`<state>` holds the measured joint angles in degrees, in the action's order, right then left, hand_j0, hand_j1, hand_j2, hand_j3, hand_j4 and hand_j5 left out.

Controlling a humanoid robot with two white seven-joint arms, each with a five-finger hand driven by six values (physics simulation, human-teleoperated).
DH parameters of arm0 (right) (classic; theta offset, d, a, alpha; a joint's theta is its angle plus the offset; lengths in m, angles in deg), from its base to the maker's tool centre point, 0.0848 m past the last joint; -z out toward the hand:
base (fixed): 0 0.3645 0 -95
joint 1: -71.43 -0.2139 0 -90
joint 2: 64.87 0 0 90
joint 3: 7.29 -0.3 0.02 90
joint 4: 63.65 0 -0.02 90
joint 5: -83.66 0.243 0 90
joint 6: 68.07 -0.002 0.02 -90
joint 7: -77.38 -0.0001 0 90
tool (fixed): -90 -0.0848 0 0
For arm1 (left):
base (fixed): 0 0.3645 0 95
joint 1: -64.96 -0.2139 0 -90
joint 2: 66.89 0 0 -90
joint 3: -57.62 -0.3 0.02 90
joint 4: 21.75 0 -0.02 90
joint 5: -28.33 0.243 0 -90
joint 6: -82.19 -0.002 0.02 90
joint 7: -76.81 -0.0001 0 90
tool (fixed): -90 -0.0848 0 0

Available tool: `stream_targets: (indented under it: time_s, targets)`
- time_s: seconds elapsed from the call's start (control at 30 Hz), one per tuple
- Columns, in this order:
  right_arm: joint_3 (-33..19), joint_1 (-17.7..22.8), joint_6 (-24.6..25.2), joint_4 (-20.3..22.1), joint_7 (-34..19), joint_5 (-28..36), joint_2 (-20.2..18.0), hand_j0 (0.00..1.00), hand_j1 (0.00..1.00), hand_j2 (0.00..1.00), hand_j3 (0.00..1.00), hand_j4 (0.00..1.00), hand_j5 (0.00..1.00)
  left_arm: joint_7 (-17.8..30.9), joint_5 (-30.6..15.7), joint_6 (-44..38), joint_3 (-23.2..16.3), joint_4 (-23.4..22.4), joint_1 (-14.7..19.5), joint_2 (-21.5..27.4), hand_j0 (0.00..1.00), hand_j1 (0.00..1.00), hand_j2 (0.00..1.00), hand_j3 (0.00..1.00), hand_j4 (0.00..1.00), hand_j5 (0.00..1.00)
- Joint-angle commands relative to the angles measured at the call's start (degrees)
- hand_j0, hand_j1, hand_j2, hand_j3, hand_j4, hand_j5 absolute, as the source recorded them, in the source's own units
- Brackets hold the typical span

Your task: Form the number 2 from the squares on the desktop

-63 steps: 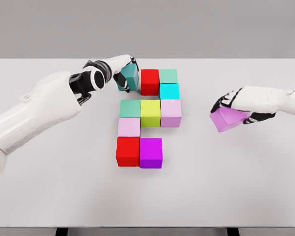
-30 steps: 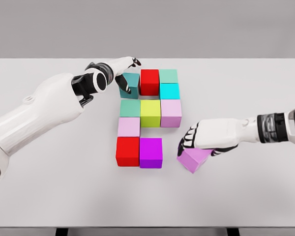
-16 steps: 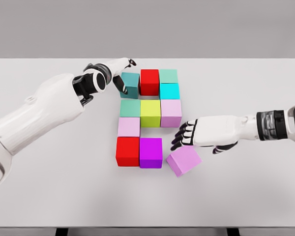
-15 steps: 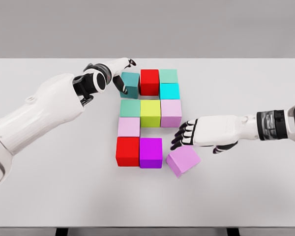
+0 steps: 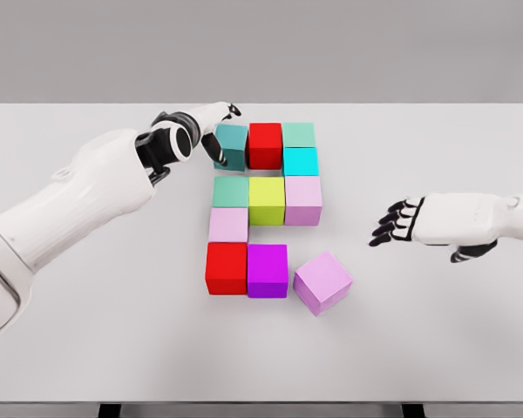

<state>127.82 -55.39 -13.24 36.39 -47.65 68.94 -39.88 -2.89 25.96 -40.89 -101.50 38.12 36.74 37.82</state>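
Coloured cubes lie on the white table (image 5: 113, 348) in a block pattern. The top row holds a dark teal cube (image 5: 233, 144), a red cube (image 5: 265, 144) and a pale green cube (image 5: 298, 135), with a cyan cube (image 5: 301, 161) below. The middle row is green (image 5: 231, 192), yellow-green (image 5: 267, 199) and pink (image 5: 303, 199). Below come a pale pink cube (image 5: 228, 225), a red cube (image 5: 227, 267) and a purple cube (image 5: 268, 270). A light purple cube (image 5: 322, 282) rests skewed beside the purple one. My left hand (image 5: 216, 117) hovers open at the teal cube's left. My right hand (image 5: 399, 221) is open, off to the right.
The table's far edge runs behind the cubes and its front edge lies near the bottom of the view. Nothing else stands on the table.
My right hand carried the light purple cube in from the right, set it down beside the purple cube, let go and drew back right. My left hand released the teal cube.
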Motion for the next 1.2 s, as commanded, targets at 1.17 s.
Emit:
stream_targets:
  time_s: [1.17]
  targets:
    - [5.87, 5.19, 0.17, 0.60, 0.03, 0.21, 5.16, 1.00, 1.00, 1.00, 1.00, 1.00, 1.00, 20.11, -3.96, 20.51, -0.14, 3.06, -0.44, 16.75, 1.00, 1.00, 1.00, 1.00, 1.00, 1.00]
